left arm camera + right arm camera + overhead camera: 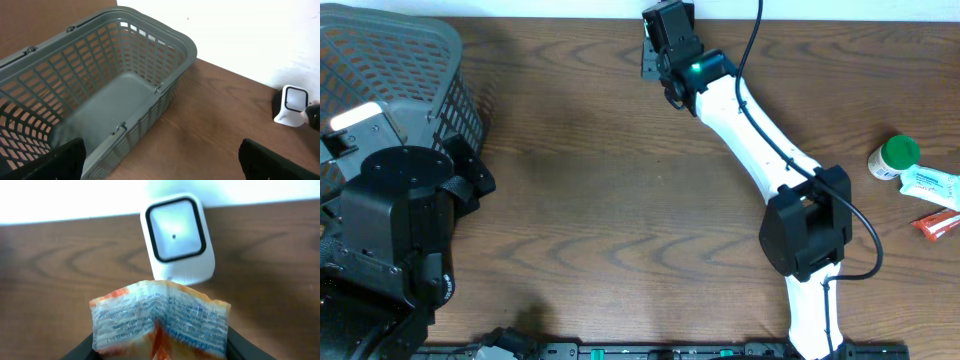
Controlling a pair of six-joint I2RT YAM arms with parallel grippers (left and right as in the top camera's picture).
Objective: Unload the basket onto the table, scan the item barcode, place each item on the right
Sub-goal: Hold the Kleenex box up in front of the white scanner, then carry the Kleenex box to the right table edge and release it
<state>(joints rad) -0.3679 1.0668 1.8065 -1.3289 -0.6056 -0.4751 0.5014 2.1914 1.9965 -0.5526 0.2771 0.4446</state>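
Observation:
My right gripper is shut on the item, a crinkled orange and white packet with blue print. The packet faces the white barcode scanner, whose dark-framed window sits just beyond the packet's top edge. Overhead, this gripper is at the table's far edge, and the packet and scanner are hidden under it. The left wrist view shows the scanner far to the right by the wall. My left gripper is open and empty beside the basket.
A grey plastic basket fills the far left corner and shows empty in the left wrist view. At the right edge lie a green-capped bottle, a white and teal box and a red-orange packet.

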